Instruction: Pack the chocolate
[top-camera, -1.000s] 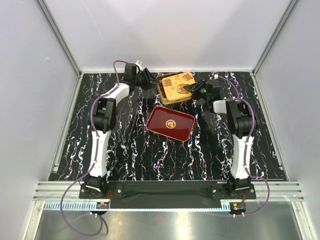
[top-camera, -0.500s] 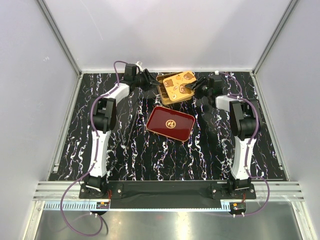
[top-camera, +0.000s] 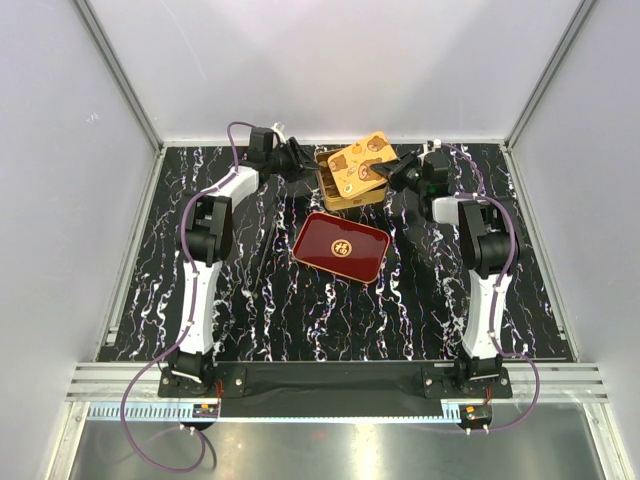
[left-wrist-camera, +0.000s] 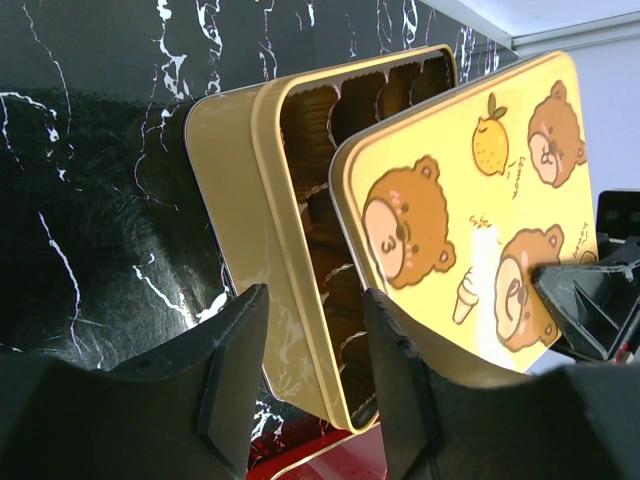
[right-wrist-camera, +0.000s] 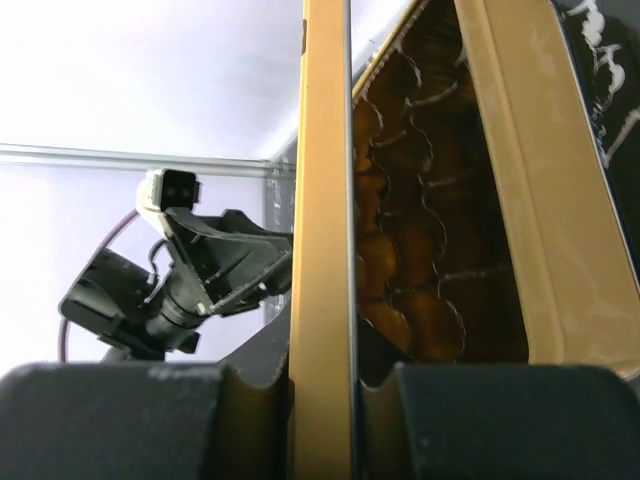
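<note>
— Two grippers on the same object? Checking the far middle of the black marbled table.
— Confirmed from overhead: left gripper part open, straddling the left wall of the gold tin. One finger outside the wall, the other inside the rim.
— And on the right side?
— Same object, different part: right gripper closed down hard, pinching the edge of the lid between both pads. Seen edge-on from that wrist. From the left wrist, bears and an orange printed on top; tilted, partly off the tin, cells uncovered on the left.
— Position of chocolate?
— Inside the tin, showing as rounded brown lumps in fluted cells under the tilted lid. Too dim to count, and hard to separate from the paper cups.
— Anything else on the table?
— Only a red tray: glossy, rectangular, lying flat just near of the tin and apart from it, gold mark at centre.
</note>
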